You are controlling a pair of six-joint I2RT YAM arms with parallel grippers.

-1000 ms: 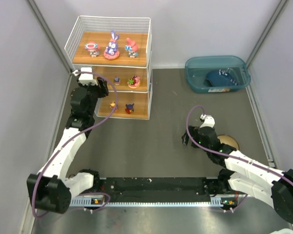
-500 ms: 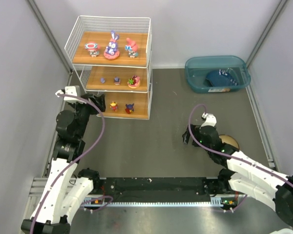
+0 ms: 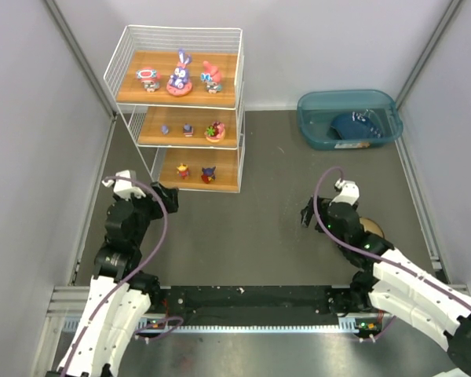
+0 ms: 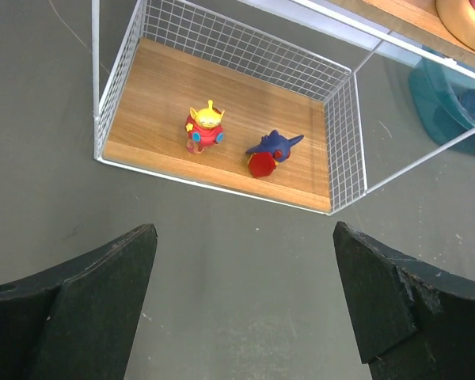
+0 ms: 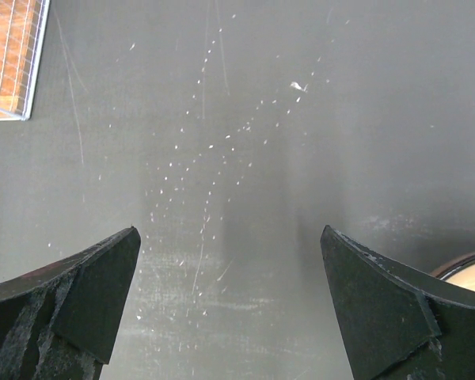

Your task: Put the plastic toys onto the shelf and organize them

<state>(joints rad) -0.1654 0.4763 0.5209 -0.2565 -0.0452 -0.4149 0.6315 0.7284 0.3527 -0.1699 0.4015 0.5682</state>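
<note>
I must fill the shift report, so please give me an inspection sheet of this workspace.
Surface: dark grey table top, scuffed, white specks.
Job's things: white wire shelf with three wooden boards; small plastic toys on it, three top, three middle, two bottom: yellow-headed red figurine, blue figurine with a red part.
Clutter: teal translucent plastic bin holding a dark blue item; tan round bowl by the right arm.
Grippers: left tool open, empty, facing the bottom board; right tool open, empty, over the table.
Cables: purple cable looped along each arm, nothing caught.
Surroundings: plain grey walls.
</note>
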